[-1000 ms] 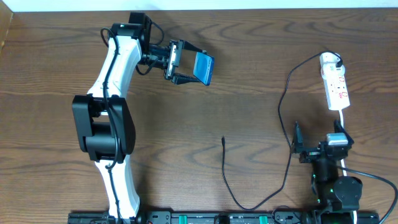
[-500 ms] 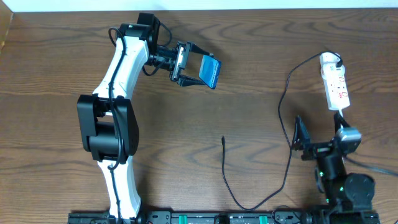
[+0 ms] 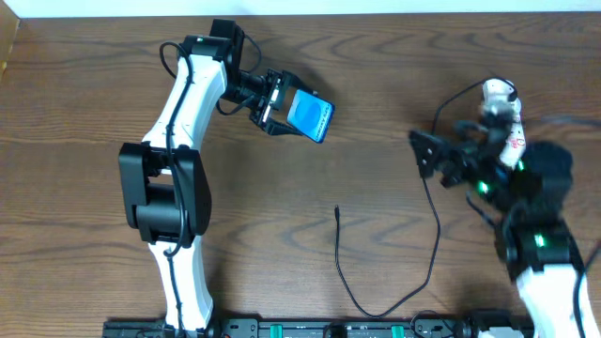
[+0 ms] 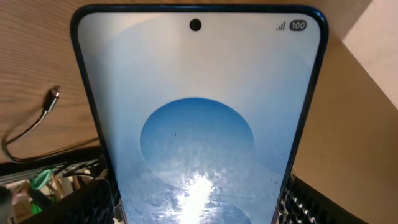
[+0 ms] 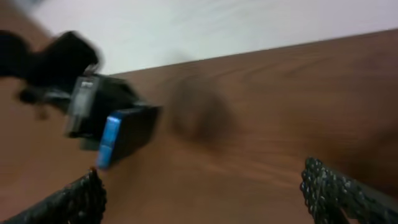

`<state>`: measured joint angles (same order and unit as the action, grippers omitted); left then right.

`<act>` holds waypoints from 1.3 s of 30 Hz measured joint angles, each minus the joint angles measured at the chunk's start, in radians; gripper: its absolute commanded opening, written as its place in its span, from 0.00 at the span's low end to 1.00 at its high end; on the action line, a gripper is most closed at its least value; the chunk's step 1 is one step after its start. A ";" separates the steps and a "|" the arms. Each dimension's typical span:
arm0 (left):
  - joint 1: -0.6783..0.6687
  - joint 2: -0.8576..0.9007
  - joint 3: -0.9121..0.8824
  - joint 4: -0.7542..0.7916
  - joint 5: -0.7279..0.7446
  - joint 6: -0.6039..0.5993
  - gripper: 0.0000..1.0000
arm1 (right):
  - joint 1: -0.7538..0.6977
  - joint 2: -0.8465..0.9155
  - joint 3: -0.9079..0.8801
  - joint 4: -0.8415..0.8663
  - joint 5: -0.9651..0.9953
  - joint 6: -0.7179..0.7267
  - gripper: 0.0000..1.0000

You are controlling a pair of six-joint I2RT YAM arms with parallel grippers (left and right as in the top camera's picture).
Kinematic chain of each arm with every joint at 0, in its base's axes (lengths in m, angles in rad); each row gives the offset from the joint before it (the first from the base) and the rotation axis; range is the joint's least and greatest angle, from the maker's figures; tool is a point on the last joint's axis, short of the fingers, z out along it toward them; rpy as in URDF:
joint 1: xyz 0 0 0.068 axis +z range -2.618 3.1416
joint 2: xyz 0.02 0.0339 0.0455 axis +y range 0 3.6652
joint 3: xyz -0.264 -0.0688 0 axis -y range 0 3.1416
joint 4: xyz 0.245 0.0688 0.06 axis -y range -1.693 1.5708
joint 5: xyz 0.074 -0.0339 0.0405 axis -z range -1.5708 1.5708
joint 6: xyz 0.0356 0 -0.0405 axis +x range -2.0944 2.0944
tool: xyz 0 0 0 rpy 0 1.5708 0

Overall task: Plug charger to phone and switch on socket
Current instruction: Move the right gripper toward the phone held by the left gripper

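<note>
My left gripper [image 3: 282,110] is shut on the phone [image 3: 310,116] and holds it above the table at the upper middle; its blue screen fills the left wrist view [image 4: 196,118]. The charger, a thin black cable [image 3: 434,235], loops over the table, its connector tip [image 3: 337,210] lying at the centre, also seen in the left wrist view [image 4: 52,98]. My right gripper [image 3: 427,155] is open and empty, raised beside the cable at the right. The socket, a white power strip [image 3: 502,113], lies at the far right, partly hidden by the right arm. The right wrist view shows the phone [image 5: 111,140] far off.
The table's far edge meets a white wall [image 3: 300,6] at the top. The arm bases stand along the near edge [image 3: 310,329].
The right arm has risen from the near right and swung up towards the power strip, now covering part of it. The left gripper has shifted the phone slightly down.
</note>
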<state>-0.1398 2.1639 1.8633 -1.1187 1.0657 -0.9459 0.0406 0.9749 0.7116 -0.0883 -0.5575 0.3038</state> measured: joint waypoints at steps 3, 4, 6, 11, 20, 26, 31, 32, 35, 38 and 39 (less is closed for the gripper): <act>-0.021 0.000 0.000 0.001 -0.019 -0.002 0.07 | 0.000 0.127 0.021 0.090 -0.130 0.047 0.99; -0.027 0.000 0.000 0.001 -0.026 -0.006 0.07 | 0.000 0.159 0.022 0.111 -0.158 0.083 0.99; -0.037 0.000 0.000 0.001 -0.044 -0.020 0.08 | 0.000 0.221 0.022 0.139 -0.197 0.175 0.98; -0.058 0.000 0.000 0.002 -0.142 -0.080 0.07 | 0.013 0.356 0.023 0.161 -0.251 0.391 0.95; -0.099 0.000 0.000 0.005 -0.296 -0.170 0.07 | 0.101 0.435 0.023 0.161 -0.265 0.558 0.99; -0.143 0.000 0.000 0.010 -0.362 -0.219 0.07 | 0.163 0.435 0.023 0.151 -0.253 0.597 0.98; -0.177 0.000 0.000 0.025 -0.377 -0.241 0.07 | 0.206 0.435 0.023 0.105 -0.215 0.648 0.96; -0.183 0.000 0.000 0.026 -0.378 -0.244 0.07 | 0.214 0.435 0.023 0.101 -0.204 0.655 0.96; -0.203 0.000 0.000 0.026 -0.384 -0.255 0.07 | 0.238 0.435 0.023 0.100 -0.173 0.668 0.94; -0.224 0.000 0.000 0.026 -0.385 -0.259 0.07 | 0.252 0.435 0.023 0.098 -0.152 0.676 0.93; -0.229 0.000 0.000 0.026 -0.385 -0.260 0.07 | 0.256 0.435 0.023 0.094 -0.144 0.677 0.93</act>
<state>-0.3691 2.1639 1.8633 -1.0924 0.6807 -1.2057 0.2962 1.4094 0.7341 0.0055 -0.7017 0.9810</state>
